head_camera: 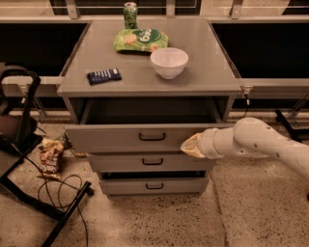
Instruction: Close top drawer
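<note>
Nearest is the speckled floor (241, 212), with a crumpled snack bag (49, 155) lying at the left by the cabinet's foot. Above the two shallower drawers, the top drawer (116, 137) stands partly pulled out toward the near side, showing its dark hollow under the worktop (207, 79). The claw (192, 146), a pale yellowish tip on a smooth white arm (251, 142), sits against the right part of the drawer's front panel; it is pressed together.

The drawer looks like a stiff box of painted metal or board, flat-fronted and matt grey. It should slide straight on its runners and needs no grasp. A flat push nearer its small dark loop handle (152, 137) would likely keep it from skewing.

Farther back on the worktop are a dark wrapped bar (104, 75), a glossy white bowl (169, 62), a soft green crisp bag (141, 40) and a green can (130, 14).
</note>
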You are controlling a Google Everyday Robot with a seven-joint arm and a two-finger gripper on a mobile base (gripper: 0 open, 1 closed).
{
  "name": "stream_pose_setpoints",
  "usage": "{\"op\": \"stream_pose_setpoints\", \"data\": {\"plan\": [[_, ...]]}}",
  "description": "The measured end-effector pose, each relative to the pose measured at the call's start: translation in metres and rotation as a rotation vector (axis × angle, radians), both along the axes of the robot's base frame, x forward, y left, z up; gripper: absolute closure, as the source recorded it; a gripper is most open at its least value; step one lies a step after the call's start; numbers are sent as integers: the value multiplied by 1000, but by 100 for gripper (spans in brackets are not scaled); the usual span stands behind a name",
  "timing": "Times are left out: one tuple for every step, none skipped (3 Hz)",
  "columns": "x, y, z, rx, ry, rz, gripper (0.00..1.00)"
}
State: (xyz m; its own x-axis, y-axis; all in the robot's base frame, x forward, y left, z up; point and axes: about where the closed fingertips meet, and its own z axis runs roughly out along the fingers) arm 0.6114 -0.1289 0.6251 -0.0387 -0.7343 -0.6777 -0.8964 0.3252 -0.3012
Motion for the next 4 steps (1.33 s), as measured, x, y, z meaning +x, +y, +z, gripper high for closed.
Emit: {"op": "stream_pose_setpoints", "data": {"plan": [[0, 0, 0, 0, 0, 0, 82], [0, 0, 0, 0, 0, 0, 57], [0, 0, 0, 0, 0, 0, 36], [0, 0, 0, 0, 0, 0, 5]]}}
